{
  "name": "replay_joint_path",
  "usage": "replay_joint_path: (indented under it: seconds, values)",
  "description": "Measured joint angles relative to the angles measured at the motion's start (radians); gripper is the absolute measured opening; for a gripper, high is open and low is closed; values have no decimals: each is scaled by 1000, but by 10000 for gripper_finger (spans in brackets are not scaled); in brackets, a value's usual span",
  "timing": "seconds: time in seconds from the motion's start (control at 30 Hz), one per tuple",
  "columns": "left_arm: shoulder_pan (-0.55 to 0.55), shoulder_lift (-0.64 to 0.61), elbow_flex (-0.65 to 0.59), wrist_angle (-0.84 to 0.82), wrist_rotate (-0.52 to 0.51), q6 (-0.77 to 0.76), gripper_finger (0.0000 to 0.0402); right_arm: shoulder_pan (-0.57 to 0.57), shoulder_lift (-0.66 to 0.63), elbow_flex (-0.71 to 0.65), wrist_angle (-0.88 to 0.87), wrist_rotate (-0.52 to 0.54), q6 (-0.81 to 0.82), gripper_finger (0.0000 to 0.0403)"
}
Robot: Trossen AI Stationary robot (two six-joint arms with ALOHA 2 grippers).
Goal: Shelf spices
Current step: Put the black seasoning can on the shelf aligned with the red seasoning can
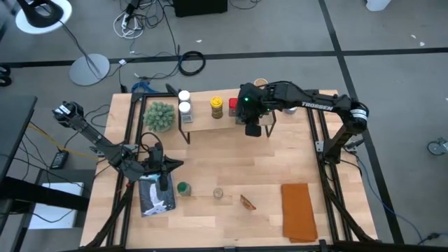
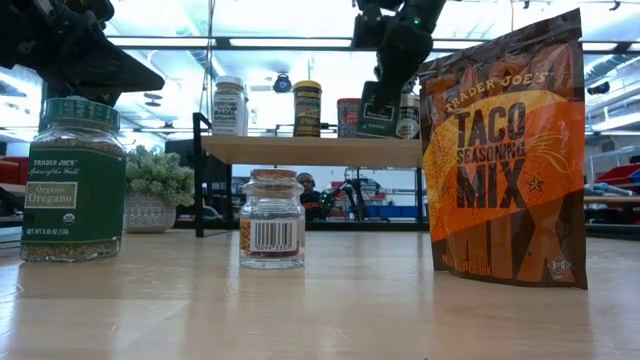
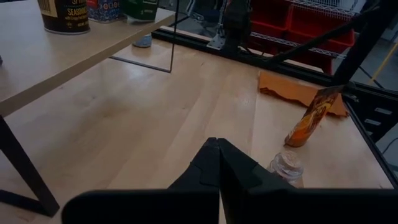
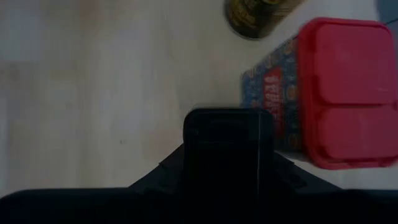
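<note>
1. The left gripper [image 1: 163, 180] is clenched with nothing in it and hangs over the front left part of the table [image 1: 280, 161]. Just beside it stands the green-lidded jar [image 1: 183, 187], and farther right the small clear jar [image 1: 218, 193] and the taco seasoning packet [image 1: 248, 202].
2. Between these and the shelf [image 1: 203, 123] behind, the tabletop gives wide free room.
3. The right gripper [image 1: 252, 128] is at the shelf's front edge and grasps a dark green box [image 4: 227, 146]. Close on its left stands the red tin [image 4: 348, 90], nearly touching. Farther left stands the yellow-lidded jar [image 1: 217, 107].
</note>
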Motion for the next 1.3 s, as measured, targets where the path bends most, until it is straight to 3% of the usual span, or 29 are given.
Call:
replay_joint_path:
  seconds: [1.03,1.3]
  values:
    - [0,0,0,1,0,19,1,0,-27,-1,19,8,-9,139]
    - [0,0,0,1,1,19,1,0,-27,-1,19,75,-4,152]
